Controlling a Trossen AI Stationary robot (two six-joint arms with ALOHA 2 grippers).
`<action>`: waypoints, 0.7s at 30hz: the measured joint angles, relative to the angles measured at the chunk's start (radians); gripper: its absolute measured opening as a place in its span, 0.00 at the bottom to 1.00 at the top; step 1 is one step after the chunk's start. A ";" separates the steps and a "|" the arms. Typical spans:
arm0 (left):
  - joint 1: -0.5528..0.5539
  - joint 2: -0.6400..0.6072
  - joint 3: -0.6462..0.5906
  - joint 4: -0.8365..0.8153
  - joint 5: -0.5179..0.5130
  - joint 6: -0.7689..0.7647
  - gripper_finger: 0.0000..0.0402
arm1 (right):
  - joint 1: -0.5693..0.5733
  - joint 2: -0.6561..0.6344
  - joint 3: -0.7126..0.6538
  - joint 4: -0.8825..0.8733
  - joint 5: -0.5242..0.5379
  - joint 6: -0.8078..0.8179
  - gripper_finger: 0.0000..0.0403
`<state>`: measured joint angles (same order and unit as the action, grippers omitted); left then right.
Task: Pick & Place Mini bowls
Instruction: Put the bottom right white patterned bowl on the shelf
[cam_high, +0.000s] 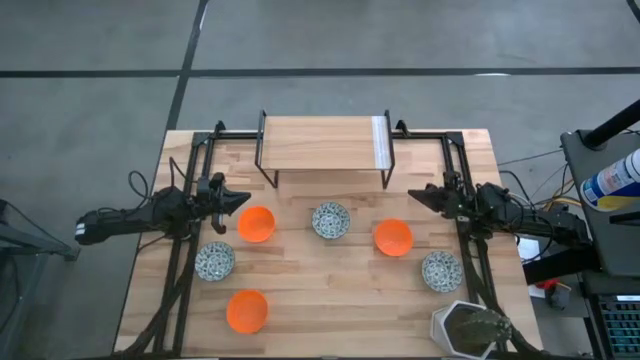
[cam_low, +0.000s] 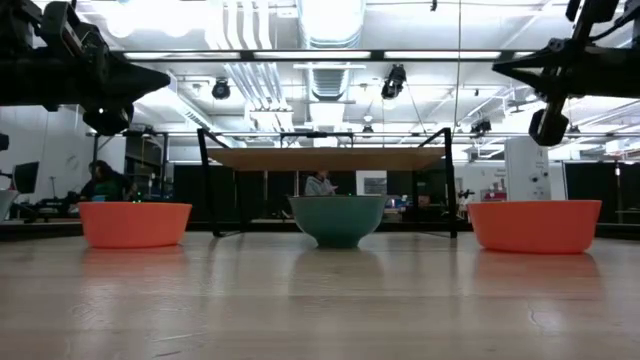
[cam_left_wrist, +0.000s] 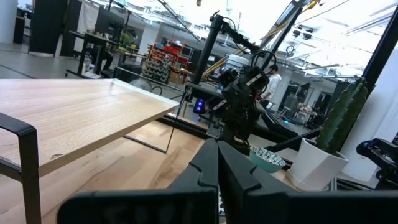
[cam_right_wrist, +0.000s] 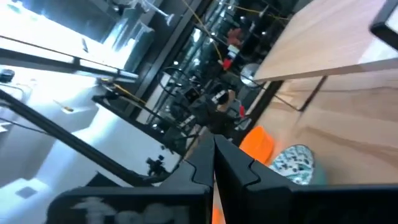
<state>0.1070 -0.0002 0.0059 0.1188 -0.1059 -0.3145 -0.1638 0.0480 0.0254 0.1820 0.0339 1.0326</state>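
Note:
Six mini bowls stand upright on their bases on the wooden table. Three are orange (cam_high: 256, 224), (cam_high: 393, 238), (cam_high: 246, 311), and three are speckled blue-grey (cam_high: 331, 221), (cam_high: 214, 262), (cam_high: 441, 271). My left gripper (cam_high: 240, 200) is shut and hovers just beyond the left orange bowl (cam_low: 135, 223), pointing right. My right gripper (cam_high: 415, 196) is shut and hovers beyond the right orange bowl (cam_low: 535, 225), pointing left. In the low view both grippers (cam_low: 160, 78), (cam_low: 500, 68) sit well above the bowls. The wrist views show each pair of fingers (cam_left_wrist: 217, 158), (cam_right_wrist: 214, 152) closed on nothing.
A wooden shelf on black metal legs (cam_high: 325, 145) stands at the table's far side. A white hexagonal pot with a plant (cam_high: 465, 328) sits at the near right corner. Black frame rails (cam_high: 185, 260), (cam_high: 480, 270) run along both sides. Bare wood lies between the bowls.

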 joint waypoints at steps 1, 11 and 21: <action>0.000 0.000 0.000 0.000 0.000 0.000 0.00 | 0.000 0.001 0.000 -0.001 0.001 0.001 0.02; 0.000 0.000 0.000 0.000 0.000 0.000 0.00 | 0.003 0.080 0.154 -0.223 -0.067 0.157 0.02; 0.000 0.000 0.000 0.017 -0.005 -0.053 0.00 | 0.003 0.368 0.635 -1.036 -0.302 -0.037 0.11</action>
<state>0.1066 -0.0002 0.0059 0.1357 -0.1107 -0.3673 -0.1612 0.4159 0.6601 -0.8537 -0.2678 0.9952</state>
